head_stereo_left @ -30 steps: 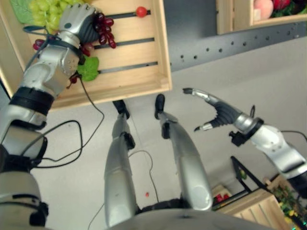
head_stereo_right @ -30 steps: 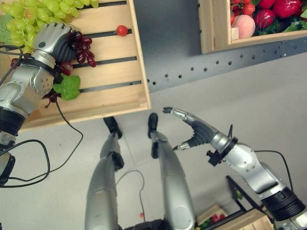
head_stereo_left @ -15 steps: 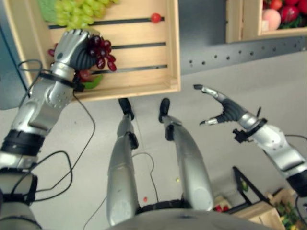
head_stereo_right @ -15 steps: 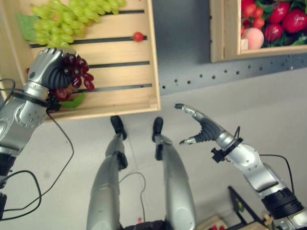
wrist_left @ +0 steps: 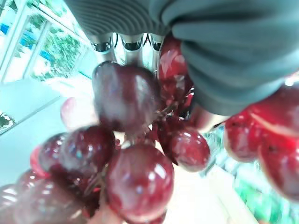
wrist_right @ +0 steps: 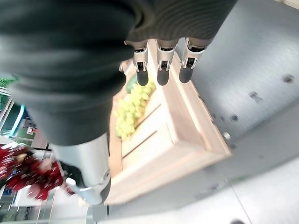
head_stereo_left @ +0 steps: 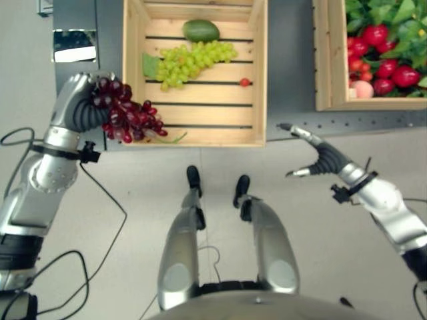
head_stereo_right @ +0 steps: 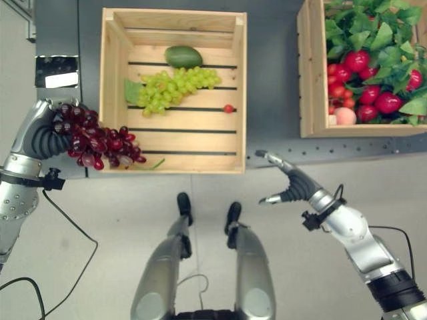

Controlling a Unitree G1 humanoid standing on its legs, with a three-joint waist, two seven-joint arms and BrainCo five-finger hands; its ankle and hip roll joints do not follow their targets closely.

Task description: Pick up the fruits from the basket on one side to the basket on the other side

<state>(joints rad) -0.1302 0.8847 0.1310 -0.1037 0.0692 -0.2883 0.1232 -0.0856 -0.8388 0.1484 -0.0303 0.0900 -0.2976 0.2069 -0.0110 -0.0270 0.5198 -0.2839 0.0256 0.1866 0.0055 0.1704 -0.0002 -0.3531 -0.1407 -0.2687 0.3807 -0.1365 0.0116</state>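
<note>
My left hand is shut on a bunch of dark red grapes, held in the air by the front left corner of the left wooden crate. The grapes hang close under that hand's fingers. In this crate lie green grapes, a green oval fruit and one small red fruit. The right wooden crate holds red fruits, a peach and green leaves. My right hand hangs open and holds nothing, in front of the gap between the crates.
Both crates stand on a dark grey table with a perforated front edge. A small shiny plate lies on the table left of the left crate. Pale floor spreads in front.
The camera has swung, so the whole scene has shifted. My left hand has lifted the red grapes off the left crate's floor to its front left corner. The right hand stays open.
</note>
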